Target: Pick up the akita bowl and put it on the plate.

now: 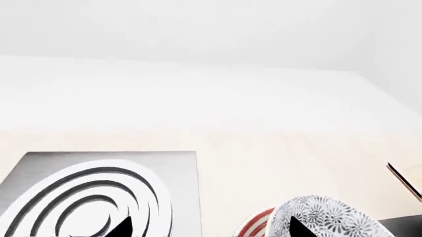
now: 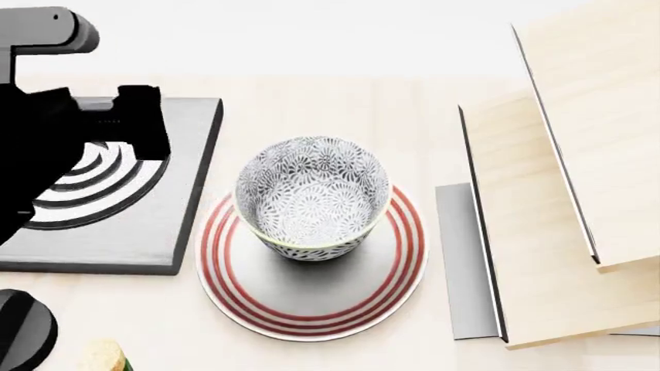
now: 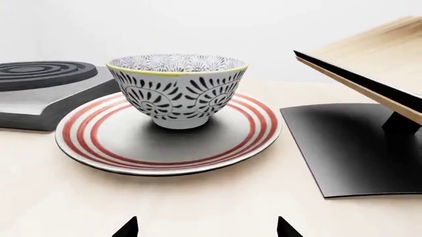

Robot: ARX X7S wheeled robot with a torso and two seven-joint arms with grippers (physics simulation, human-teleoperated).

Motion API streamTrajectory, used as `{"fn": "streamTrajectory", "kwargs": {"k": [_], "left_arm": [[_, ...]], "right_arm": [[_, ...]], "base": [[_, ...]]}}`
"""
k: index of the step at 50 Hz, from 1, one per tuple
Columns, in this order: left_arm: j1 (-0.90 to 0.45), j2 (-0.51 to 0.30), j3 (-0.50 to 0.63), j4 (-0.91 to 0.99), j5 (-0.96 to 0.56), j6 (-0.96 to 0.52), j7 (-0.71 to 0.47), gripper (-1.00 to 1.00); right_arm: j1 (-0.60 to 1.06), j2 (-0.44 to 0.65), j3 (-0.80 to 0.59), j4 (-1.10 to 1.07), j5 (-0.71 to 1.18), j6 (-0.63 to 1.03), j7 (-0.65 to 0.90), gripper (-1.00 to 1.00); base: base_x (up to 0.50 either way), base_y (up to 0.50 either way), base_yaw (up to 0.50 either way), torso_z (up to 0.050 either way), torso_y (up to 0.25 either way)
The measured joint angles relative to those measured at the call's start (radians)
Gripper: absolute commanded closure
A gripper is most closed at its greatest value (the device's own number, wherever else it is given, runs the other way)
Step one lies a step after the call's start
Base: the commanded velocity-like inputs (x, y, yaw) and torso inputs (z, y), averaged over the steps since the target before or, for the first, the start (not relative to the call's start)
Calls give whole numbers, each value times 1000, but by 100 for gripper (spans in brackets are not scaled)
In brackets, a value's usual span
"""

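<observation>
The akita bowl (image 2: 312, 197) stands upright on the plate (image 2: 309, 305); both claws, left (image 1: 207, 228) and right (image 3: 207, 226), gape empty.

The deep round white akita bowl with its dense grey-black floral pattern (image 2: 312, 197) stands upright on the flat round white plate with red rings (image 2: 309, 309), toward the plate's far side, at the centre of the head view. The plate lies on the pale wooden tabletop (image 2: 413, 104). Just beside it at the left of the frame lies the dark grey square burner with raised rings (image 2: 154, 224). To the right stand tilted pale wooden boards (image 2: 557, 232) over a flat grey base (image 2: 464, 263).
</observation>
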Motion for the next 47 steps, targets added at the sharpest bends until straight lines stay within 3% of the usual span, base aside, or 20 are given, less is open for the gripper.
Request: {"fn": "streamTrajectory", "kwargs": {"k": [13, 30, 39, 47], "left_arm": [[64, -273, -37, 400, 196, 189, -157, -100], [346, -718, 11, 833, 746, 607, -519, -100], [426, -828, 47, 1046, 1059, 603, -763, -100], [460, -868, 62, 1160, 1243, 577, -878, -100]], "right_arm": [[-34, 60, 26, -140, 15, 48, 47, -100], [-166, 232, 107, -601, -8, 116, 180, -100], [-263, 320, 166, -848, -92, 142, 265, -100], [-344, 380, 212, -1009, -158, 145, 321, -100]], "base": [[0, 0, 0, 0, 0], [0, 0, 0, 0, 0], [0, 0, 0, 0, 0], [0, 0, 0, 0, -1]]}}
